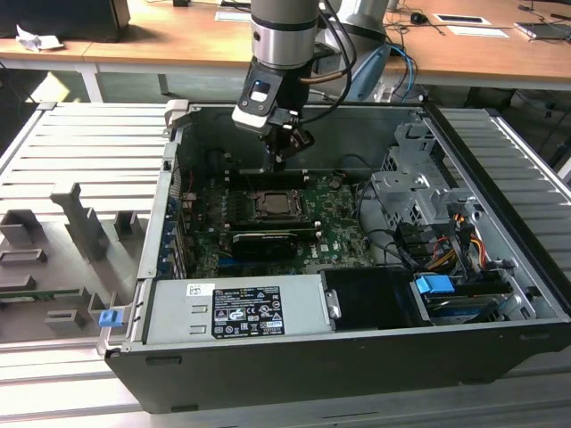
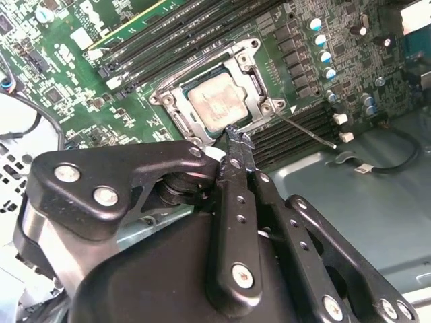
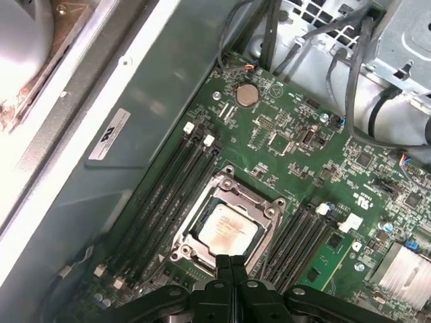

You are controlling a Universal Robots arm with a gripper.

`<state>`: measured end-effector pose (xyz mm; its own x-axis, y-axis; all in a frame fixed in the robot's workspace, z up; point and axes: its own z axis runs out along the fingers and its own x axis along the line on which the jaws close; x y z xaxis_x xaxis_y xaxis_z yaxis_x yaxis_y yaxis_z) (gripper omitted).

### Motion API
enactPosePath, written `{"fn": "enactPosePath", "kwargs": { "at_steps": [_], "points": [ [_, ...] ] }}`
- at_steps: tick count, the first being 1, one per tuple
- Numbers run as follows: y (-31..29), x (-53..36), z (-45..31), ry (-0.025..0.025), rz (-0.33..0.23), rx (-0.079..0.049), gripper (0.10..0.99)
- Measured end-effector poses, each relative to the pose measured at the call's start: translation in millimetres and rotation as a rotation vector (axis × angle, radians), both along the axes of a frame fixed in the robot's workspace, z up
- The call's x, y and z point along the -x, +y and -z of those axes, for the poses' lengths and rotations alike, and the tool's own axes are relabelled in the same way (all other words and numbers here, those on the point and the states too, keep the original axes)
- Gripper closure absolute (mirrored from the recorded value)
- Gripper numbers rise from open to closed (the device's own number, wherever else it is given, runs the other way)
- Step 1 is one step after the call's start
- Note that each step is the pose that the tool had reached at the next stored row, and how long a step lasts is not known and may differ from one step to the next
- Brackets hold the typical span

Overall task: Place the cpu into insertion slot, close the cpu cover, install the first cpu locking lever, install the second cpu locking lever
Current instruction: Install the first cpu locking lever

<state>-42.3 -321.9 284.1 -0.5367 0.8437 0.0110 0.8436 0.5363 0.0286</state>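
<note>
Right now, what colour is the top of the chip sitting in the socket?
The cpu top is dull silver-grey, clearest in the first wrist view.

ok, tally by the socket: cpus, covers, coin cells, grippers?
cpu: 1
cover: 1
coin cell: 1
gripper: 1
Total: 4

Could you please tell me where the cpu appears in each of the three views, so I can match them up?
Exterior view: the cpu sits mid-board inside the open case, near the gripper.
Second wrist view: the cpu lies just beyond the gripper, framed by the cpu cover.
First wrist view: the cpu lies beside the gripper, within that cover.
Shared landmark: the black memory slots flanking the cpu.
</note>
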Motion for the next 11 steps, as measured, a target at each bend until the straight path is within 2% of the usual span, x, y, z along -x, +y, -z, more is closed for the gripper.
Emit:
{"fn": "enactPosePath", "kwargs": {
  "at_steps": [11],
  "points": [
    [-0.1, 0.0, 0.0, 0.0, -0.072, 0.0, 0.98]
  ]
}}
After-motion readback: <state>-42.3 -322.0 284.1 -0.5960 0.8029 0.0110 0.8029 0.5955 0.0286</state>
